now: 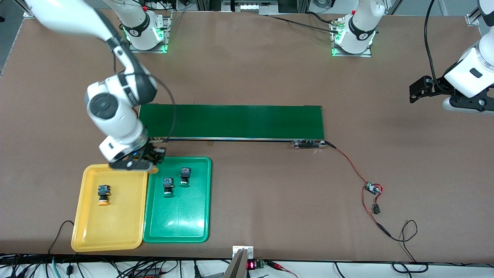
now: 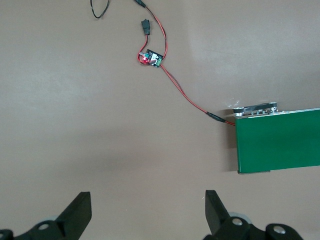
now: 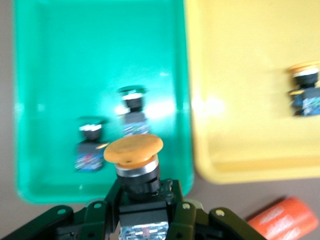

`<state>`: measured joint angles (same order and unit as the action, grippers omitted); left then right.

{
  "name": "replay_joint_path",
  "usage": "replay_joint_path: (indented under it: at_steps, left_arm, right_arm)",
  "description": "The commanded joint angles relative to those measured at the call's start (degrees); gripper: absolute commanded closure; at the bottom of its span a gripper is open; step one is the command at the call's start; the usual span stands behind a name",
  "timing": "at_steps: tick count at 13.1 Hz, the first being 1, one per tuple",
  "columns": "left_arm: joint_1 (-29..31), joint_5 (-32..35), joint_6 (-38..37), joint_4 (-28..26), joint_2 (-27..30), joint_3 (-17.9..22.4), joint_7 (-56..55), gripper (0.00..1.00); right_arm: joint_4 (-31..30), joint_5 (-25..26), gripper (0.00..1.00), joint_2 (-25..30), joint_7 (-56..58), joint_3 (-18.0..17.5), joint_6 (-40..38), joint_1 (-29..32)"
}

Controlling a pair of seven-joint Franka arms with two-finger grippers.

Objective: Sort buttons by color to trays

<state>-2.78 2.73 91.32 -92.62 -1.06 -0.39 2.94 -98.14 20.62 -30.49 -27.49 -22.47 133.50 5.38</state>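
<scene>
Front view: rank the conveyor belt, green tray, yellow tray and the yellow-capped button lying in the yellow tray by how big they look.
1. conveyor belt
2. green tray and yellow tray, alike
3. yellow-capped button, smallest

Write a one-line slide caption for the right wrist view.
Right gripper shut on a yellow-capped button above the green tray, which holds two green-capped buttons; the yellow tray holds one.

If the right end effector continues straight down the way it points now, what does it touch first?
Probably a tray edge. The right end effector, shut on a yellow-capped button, hangs over the seam where the yellow tray meets the green tray. Depth is unclear, so I cannot tell which rim.
</scene>
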Motion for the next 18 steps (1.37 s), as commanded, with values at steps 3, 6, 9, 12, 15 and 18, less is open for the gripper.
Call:
replay_joint_path:
  at_steps: [3, 6, 9, 12, 15, 18]
  left_arm:
    - [0.2, 0.8, -0.9, 0.7, 0.3, -0.1, 1.1, 0.00]
    - [0.2, 0.8, -0.9, 0.7, 0.3, -0.1, 1.1, 0.00]
    - [0.2, 0.8, -0.9, 0.7, 0.3, -0.1, 1.1, 0.00]
    - [0.3, 0.8, -0.8, 0.7, 0.2, 0.0, 1.2, 0.00]
    - [0.3, 0.8, -0.8, 0.7, 0.2, 0.0, 1.1, 0.00]
    - [0.3, 0.8, -0.9, 0.7, 0.2, 0.0, 1.1, 0.00]
  right_arm:
    - [6.8, 0.6, 0.80, -8.3, 9.7, 4.0, 2.4, 2.4]
    - [6.8, 0.7, 0.80, -11.2, 13.4, 7.8, 7.3, 2.6]
    - [6.8, 0.7, 0.67, -12.8, 13.3, 9.8, 10.2, 2.7]
    - [6.8, 0.5, 0.04, -13.1, 12.8, 9.9, 10.9, 2.7]
    - [6.8, -0.1, 0.00, -12.0, 13.0, 9.9, 10.6, 2.7]
    - [6.6, -4.1, 0.00, -5.8, 13.1, 9.9, 2.0, 2.6]
